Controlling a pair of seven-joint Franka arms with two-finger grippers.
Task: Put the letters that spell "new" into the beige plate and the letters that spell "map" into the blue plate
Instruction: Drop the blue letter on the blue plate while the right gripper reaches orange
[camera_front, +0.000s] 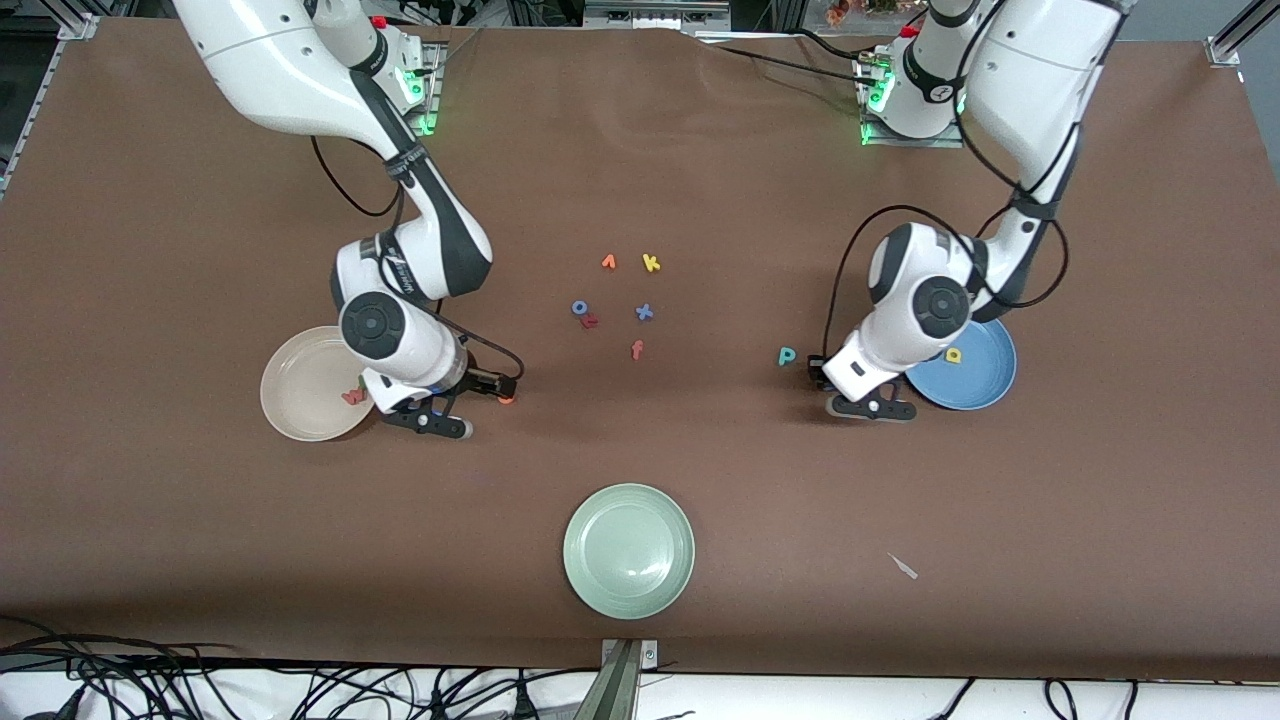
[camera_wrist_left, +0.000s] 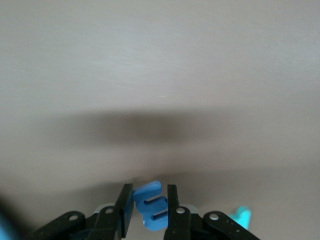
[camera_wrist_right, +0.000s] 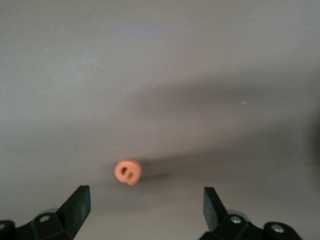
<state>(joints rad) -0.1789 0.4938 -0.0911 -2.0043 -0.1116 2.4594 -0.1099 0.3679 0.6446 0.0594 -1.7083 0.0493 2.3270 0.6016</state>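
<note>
Pale green plate (camera_front: 628, 550): lowest on the table and nearest the front camera, holding nothing.
Scrap (camera_front: 903, 566): a small pale sliver on the brown table (camera_front: 200, 520), at about three o'clock from the green plate; too small to tell what it is.
Left gripper (camera_wrist_left: 150, 210): down by the blue plate's rim, its fingers (camera_wrist_left: 172, 205) holding the blue m (camera_wrist_left: 152, 205), seen only in the left wrist view; in the front view the arm hides it.
Blue plate (camera_front: 985, 385): partly covered by the left arm; the yellow a (camera_front: 953, 354) lies in it near the middle.
Teal p (camera_front: 787, 355): on the table, at about nine o'clock from the left gripper, just beside it.
Right gripper (camera_wrist_right: 145, 205): low over the table beside the beige plate, fingers spread wide with nothing between them.
Orange e (camera_wrist_right: 128, 171): on the table just ahead of the open right gripper; in the front view only a sliver shows.
Beige plate (camera_front: 295, 385): one edge under the right arm; the salmon-red w (camera_front: 352, 396) lies in it, in plain view.
Green n: in the beige plate beside the w, mostly hidden by the right arm.
Middle cluster: orange v-shape (camera_front: 608, 262), yellow k (camera_front: 651, 262), blue o (camera_front: 579, 308), blue x (camera_front: 644, 312), red f (camera_front: 636, 349), and a reddish letter (camera_front: 590, 321) touching the o, unreadable.
</note>
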